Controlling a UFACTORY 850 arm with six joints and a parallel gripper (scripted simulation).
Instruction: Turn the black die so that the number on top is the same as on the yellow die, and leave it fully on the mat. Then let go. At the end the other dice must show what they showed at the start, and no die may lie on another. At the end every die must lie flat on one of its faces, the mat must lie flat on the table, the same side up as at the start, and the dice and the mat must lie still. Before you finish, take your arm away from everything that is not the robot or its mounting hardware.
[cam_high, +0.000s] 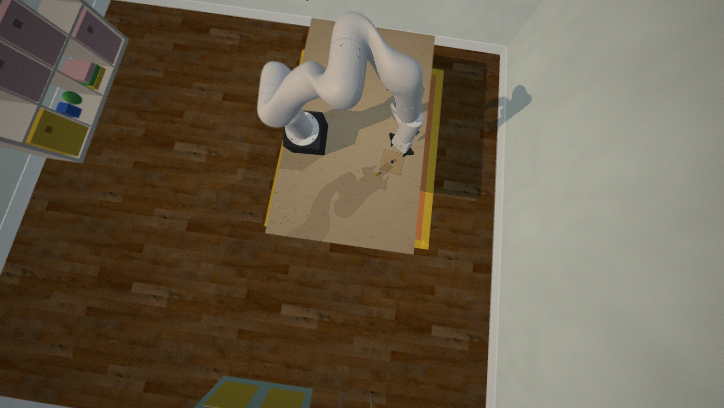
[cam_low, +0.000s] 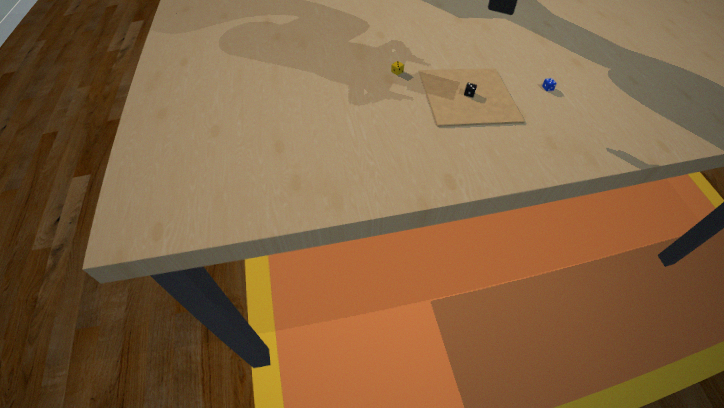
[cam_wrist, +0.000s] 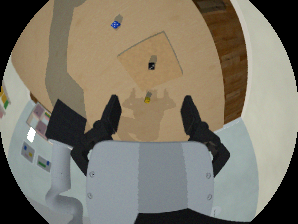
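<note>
The pincer (cam_wrist: 150, 111) is spread to its full width and nothing is held between its two dark fingers. It is carried high above the counter (cam_low: 283, 152); in the wrist view the counter is seen far below, and the yellow die appears in the gap between the fingers without being touched by them.

The black die (cam_low: 470, 89) is found lying flat on the mat (cam_low: 486, 108), fully within the mat's outline and at about its middle. White pips are seen on its faces, but the number on top cannot be read at this size. The mat is laid flat on the counter, toward the long edge that lies over the orange and yellow floor marking.

The yellow die (cam_low: 397, 67) is placed on the bare counter just off one corner of the mat, within the shadow cast by the arm. Its top number cannot be made out either. A blue die (cam_low: 549, 84) is set on the counter off the opposite side of the mat, well apart from the black die. No die is stacked on another.
</note>
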